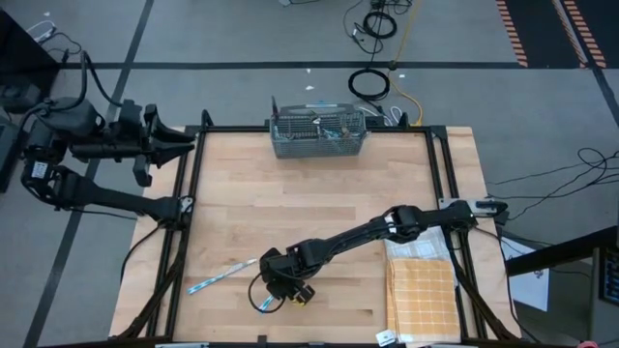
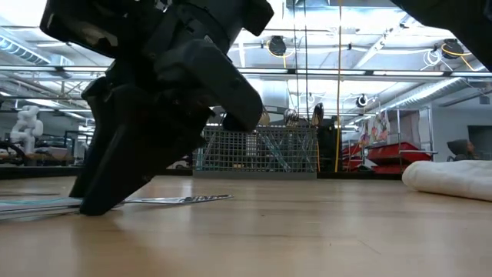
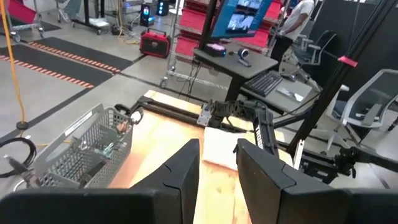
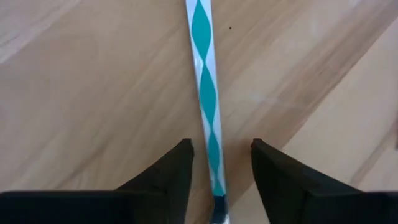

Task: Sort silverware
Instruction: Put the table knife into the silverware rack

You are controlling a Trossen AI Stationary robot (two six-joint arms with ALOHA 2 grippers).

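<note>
Now the right end effector (image 4: 219, 167) is low over the worktop (image 1: 319, 193), its fingers apart on either side of a flat teal-and-white piece of silverware (image 4: 206, 93). The piece's long way runs straight out ahead, between the fingers. The left end effector (image 1: 172, 145) waits far off, fingers a little apart, holding nothing.

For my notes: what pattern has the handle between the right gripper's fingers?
Teal-and-white wavy handle; right wrist view.

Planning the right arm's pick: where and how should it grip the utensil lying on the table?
Grip the utensil across its thin teal handle, coming straight down. It lies flat on the table, and the right gripper already straddles it, fingers open.
</note>
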